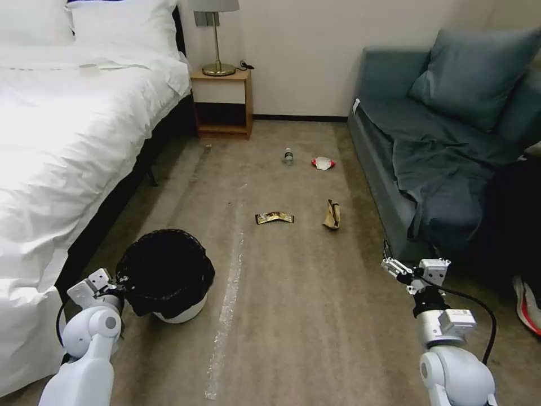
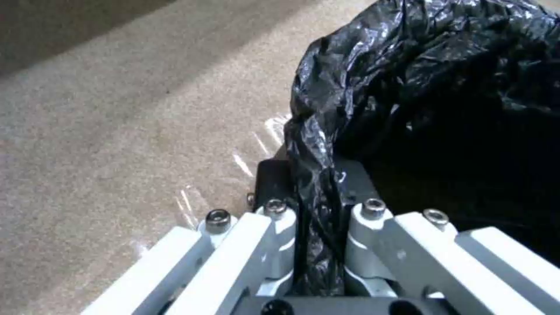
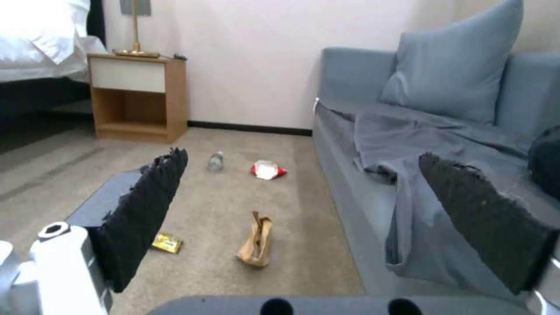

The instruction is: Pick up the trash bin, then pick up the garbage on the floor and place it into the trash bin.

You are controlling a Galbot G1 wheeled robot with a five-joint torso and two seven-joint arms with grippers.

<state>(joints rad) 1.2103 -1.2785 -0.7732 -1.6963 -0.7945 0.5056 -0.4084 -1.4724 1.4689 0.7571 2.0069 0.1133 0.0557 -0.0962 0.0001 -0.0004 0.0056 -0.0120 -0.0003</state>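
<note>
left gripper (image 2: 318,205), low beside the bed (image 1: 67,129): its fingers are pinched together on the black liner at the near rim of the trash bin (image 1: 180,310). the bin's white wall shows only as a crescent under the draped bag; its base and whether it rests on the carpet (image 1: 293,316) cannot be told. in the left wrist view the liner fills the space beyond the fingers and hides the bin's inside.

right gripper (image 1: 390,255), held above the carpet just beside the sofa (image 1: 394,186): its fingers (image 3: 146,214) stand wide apart and hold nothing. ahead of it lies the tan paper bag (image 1: 332,215); the gold-brown wrapper (image 1: 274,217) lies farther toward the left gripper's side, partly hidden behind one finger in the right wrist view. beyond these, the clear bottle (image 1: 288,156) and the red-and-white wrapper (image 1: 323,163) lie near each other, short of the nightstand (image 1: 221,104). the bottle's label is too small to make out.

open carpet runs between bed edge and sofa front; a strip of clear tape (image 1: 225,316) lies along it, just beside the bin.
</note>
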